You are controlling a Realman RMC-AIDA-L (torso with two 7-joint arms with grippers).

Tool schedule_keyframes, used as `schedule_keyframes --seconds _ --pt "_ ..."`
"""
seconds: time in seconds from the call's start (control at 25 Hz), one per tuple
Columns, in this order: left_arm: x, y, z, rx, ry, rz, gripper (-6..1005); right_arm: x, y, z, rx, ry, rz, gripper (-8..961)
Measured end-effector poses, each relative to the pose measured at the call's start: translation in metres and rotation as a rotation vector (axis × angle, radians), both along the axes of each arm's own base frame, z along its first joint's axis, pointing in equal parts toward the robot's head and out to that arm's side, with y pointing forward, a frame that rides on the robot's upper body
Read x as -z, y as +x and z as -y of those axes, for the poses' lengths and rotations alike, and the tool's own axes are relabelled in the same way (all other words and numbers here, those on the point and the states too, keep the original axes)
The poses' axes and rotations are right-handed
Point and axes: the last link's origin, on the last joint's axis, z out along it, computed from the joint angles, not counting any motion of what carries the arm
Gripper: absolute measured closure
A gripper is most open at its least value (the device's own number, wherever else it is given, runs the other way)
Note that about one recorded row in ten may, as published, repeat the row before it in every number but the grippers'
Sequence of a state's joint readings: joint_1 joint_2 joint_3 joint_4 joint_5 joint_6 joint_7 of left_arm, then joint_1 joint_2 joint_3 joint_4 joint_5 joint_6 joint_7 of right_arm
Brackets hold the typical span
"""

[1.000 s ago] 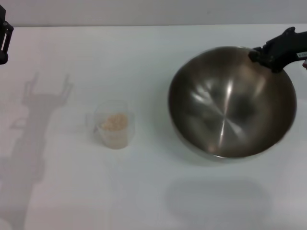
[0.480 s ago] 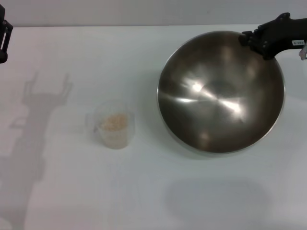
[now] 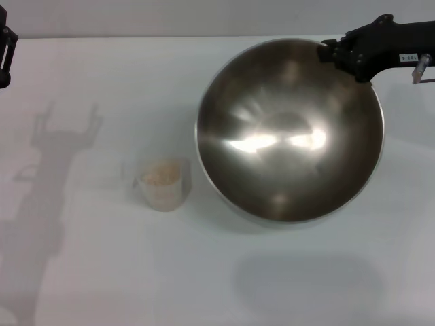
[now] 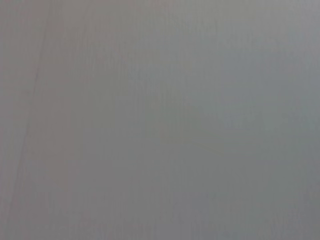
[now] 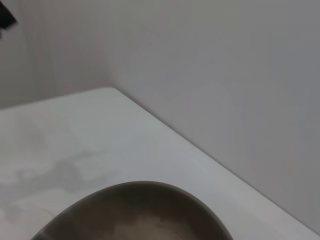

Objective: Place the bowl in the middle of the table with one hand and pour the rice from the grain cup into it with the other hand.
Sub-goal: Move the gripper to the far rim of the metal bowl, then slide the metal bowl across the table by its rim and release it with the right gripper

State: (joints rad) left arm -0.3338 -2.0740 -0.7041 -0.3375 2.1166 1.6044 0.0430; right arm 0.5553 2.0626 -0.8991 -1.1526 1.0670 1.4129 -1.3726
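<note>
One bowl (image 3: 289, 132) pinched at its far rim by right gripper (image 3: 338, 54); one grain cup (image 3: 162, 182) of rice (image 3: 160, 173)

right claw (image 3: 338, 56) clamped, left arm (image 3: 5, 46) parked

The white table (image 3: 102, 81) fills almost the whole head view, up to a grey wall at the far edge. Directly on it stands the grain cup (image 3: 162, 183), upright, with a small heap of rice (image 3: 162, 173) inside (pale beige grains). To the right of the cup, close beside it, is the large steel bowl (image 3: 289, 129); its shadow falls on the table right by its lower left edge. Left of the cup, a gripper's shadow lies on the surface.
</note>
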Motion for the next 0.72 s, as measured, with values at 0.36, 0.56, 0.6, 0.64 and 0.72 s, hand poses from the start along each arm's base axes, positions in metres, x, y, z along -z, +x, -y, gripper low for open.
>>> schedule_keyframes --seconds 0.36,0.56,0.6,0.64,0.72 --pt "0.0 0.0 0.0 0.001 -0.002 -0.001 261 0.001 0.001 0.007 0.036 -0.047 -0.065 927" --pt "0.0 0.0 0.0 0.002 -0.003 -0.002 263 0.006 0.007 0.011 0.107 -0.085 -0.113 927" --pt "0.0 0.0 0.0 0.002 -0.003 -0.002 263 0.007 0.01 0.012 0.124 -0.091 -0.123 927" --pt "0.0 0.0 0.0 0.002 -0.003 -0.002 263 0.008 0.012 0.012 0.136 -0.094 -0.129 927" --pt "0.001 0.001 0.0 0.003 -0.004 -0.002 264 0.009 0.016 0.013 0.162 -0.099 -0.142 927"
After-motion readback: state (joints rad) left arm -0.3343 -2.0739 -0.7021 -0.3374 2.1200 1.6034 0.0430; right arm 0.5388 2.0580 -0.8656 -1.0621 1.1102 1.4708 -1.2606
